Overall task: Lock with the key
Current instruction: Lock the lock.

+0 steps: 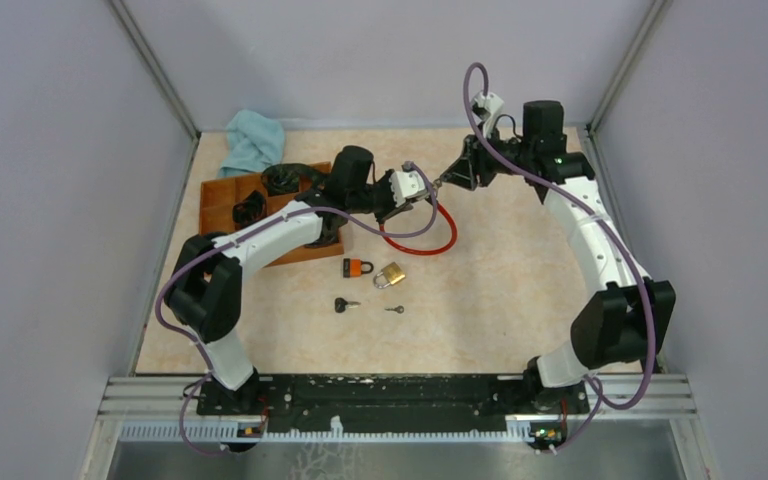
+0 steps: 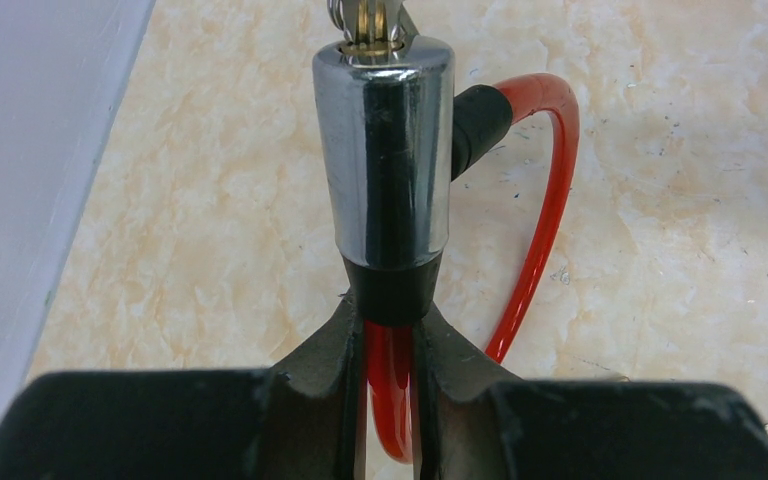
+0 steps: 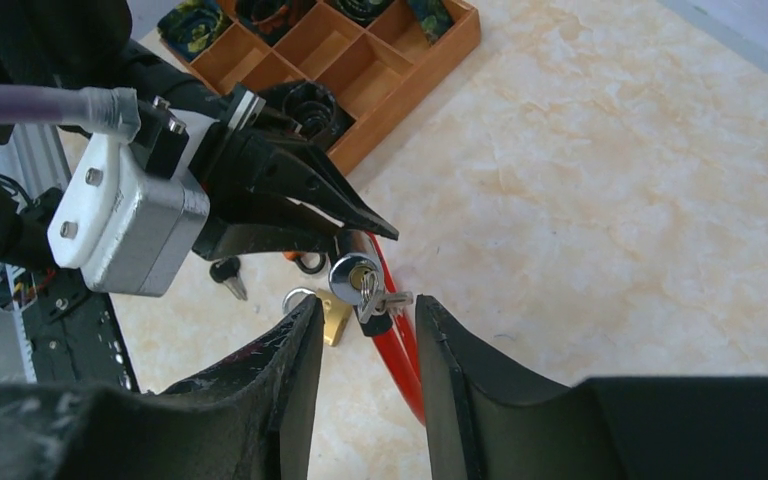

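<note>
A red cable lock (image 1: 430,240) lies in a loop on the table, its chrome cylinder (image 2: 385,150) lifted off it. My left gripper (image 2: 390,315) is shut on the red cable (image 2: 392,380) just below the cylinder's black collar. A silver key (image 3: 388,299) on a small ring sits in the cylinder's keyhole (image 3: 352,277). My right gripper (image 3: 368,308) is open, its fingers (image 3: 295,350) either side of the key and a little short of it. In the top view the two grippers (image 1: 422,195) (image 1: 447,180) meet tip to tip.
A wooden divided tray (image 1: 222,195) with dark rolled items stands at the left, a teal cloth (image 1: 253,140) behind it. An orange padlock (image 1: 358,267), a brass padlock (image 1: 391,274), a black-headed key (image 1: 345,305) and a small key (image 1: 394,309) lie mid-table.
</note>
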{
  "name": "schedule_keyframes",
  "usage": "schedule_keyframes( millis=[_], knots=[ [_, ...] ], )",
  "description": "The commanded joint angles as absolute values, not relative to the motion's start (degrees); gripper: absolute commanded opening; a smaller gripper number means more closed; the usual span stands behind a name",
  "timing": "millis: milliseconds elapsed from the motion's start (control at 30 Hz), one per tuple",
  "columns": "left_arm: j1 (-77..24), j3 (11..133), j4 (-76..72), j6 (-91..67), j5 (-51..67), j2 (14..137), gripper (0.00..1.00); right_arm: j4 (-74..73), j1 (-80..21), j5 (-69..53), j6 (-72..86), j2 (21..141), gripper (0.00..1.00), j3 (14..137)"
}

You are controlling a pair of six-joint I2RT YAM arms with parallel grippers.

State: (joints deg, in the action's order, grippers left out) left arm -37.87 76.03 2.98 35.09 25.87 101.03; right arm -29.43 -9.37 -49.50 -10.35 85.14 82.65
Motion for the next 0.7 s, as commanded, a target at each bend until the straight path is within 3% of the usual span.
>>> schedule_keyframes(
  millis=[0,333,667],
  knots=[
    [-38.32,75.85,5.04,33.62,26.81,101.16,0.00,-30.64,-10.42,-48.86,-9.55,86.48,0.37,86.44],
    [-38.32,75.94,5.17,33.97,26.87,100.84,0.00,-34.72,-12.28,-47.77,-13.44,89.84,0.32,89.67],
    [-38.32,75.96,5.20,33.93,26.89,100.90,0.00,-37.51,-13.26,-47.64,-17.17,91.65,0.20,91.44]
  ],
)
